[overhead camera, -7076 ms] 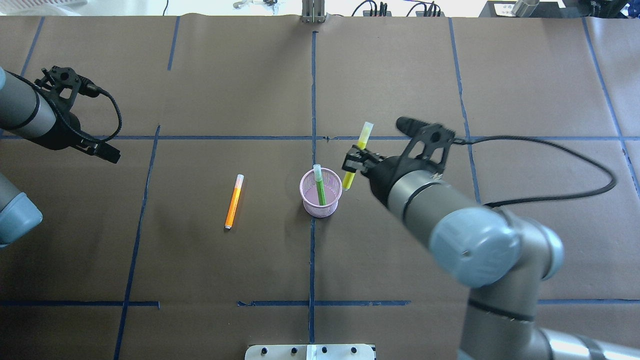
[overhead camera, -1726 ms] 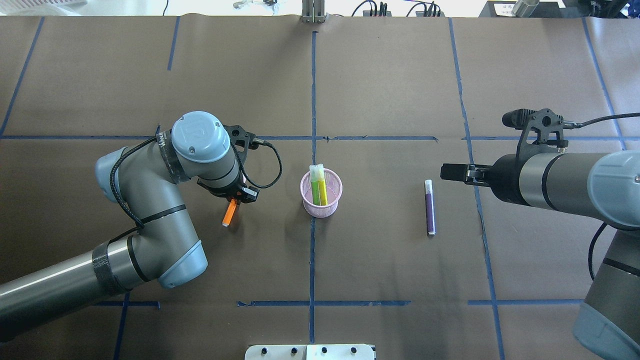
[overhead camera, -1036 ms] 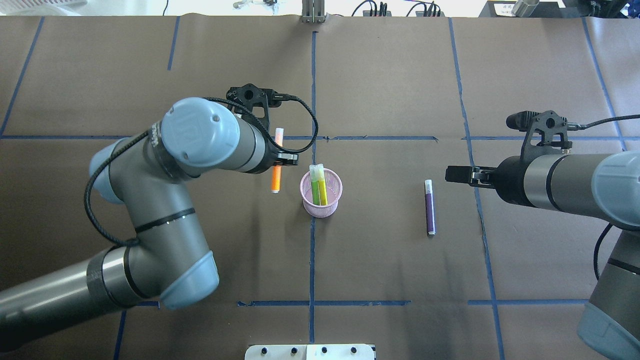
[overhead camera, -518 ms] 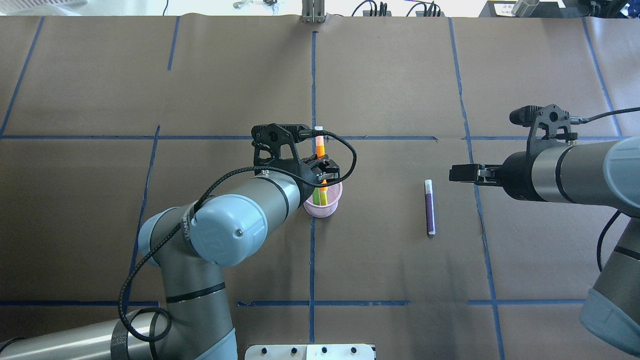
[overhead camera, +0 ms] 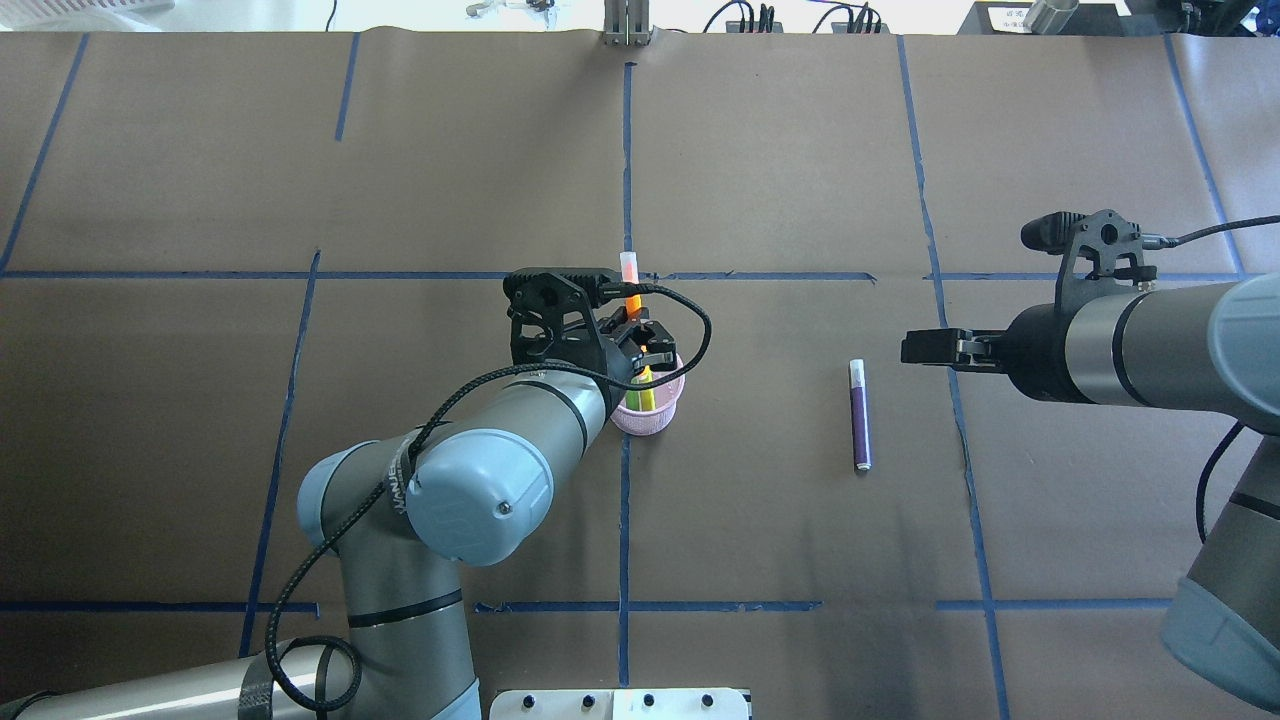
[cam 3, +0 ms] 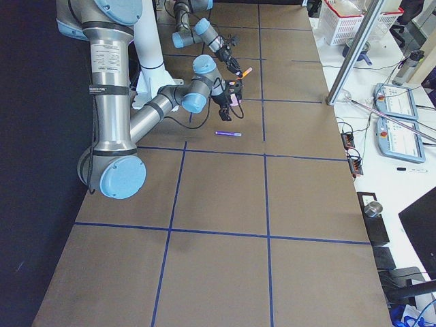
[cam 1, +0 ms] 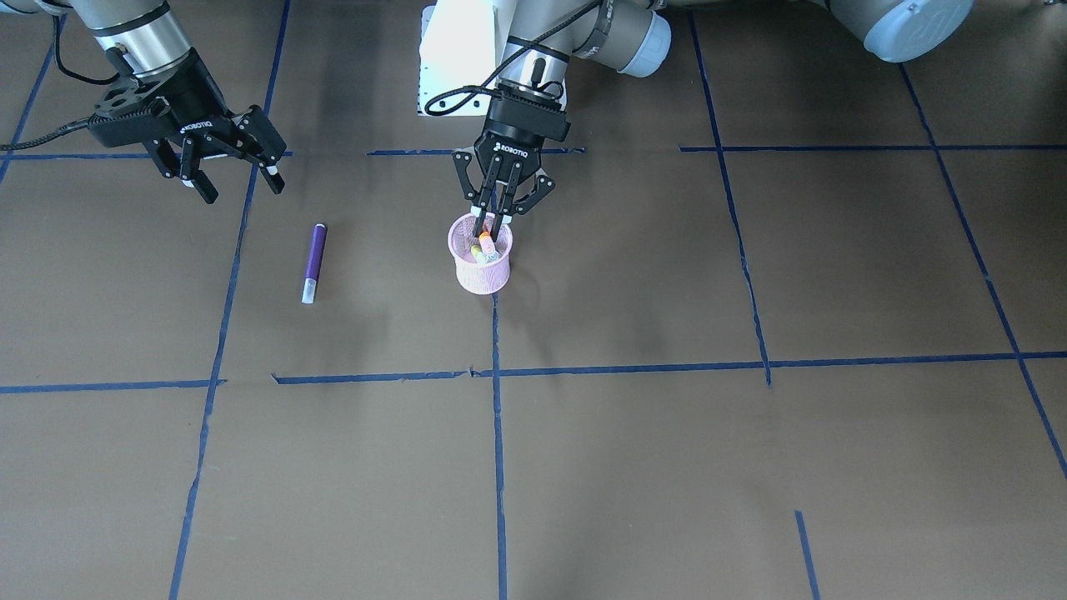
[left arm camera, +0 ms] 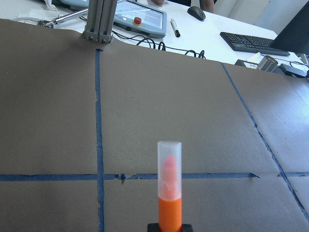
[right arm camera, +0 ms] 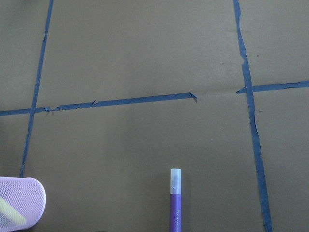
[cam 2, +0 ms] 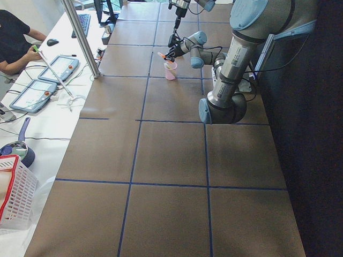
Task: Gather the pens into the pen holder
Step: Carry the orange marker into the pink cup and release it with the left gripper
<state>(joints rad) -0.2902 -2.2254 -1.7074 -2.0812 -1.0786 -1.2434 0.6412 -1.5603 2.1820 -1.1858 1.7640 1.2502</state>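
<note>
The pink mesh pen holder (overhead camera: 658,418) stands at the table's middle, with a green and a yellow pen (overhead camera: 647,388) upright in it. My left gripper (overhead camera: 643,352) is shut on the orange pen (overhead camera: 631,292) and holds it tilted over the holder's rim (cam 1: 482,271), lower end inside the cup, capped end up (left arm camera: 169,164). The purple pen (overhead camera: 858,415) lies flat to the holder's right. My right gripper (overhead camera: 905,347) is open and empty, hovering to the right of the purple pen.
Brown paper with blue tape lines covers the table (overhead camera: 780,540). A metal post (overhead camera: 626,22) stands at the far edge. Tablets, keyboards and cables lie past that edge (left arm camera: 140,17). A white basket (cam 2: 13,198) sits at the left end, and a person sits past the far edge, right of the post.
My left arm lifted the orange pen off the table, carried it right to the holder and now holds it slightly lower into the cup. My right gripper has let go of the yellow pen and moved right.
</note>
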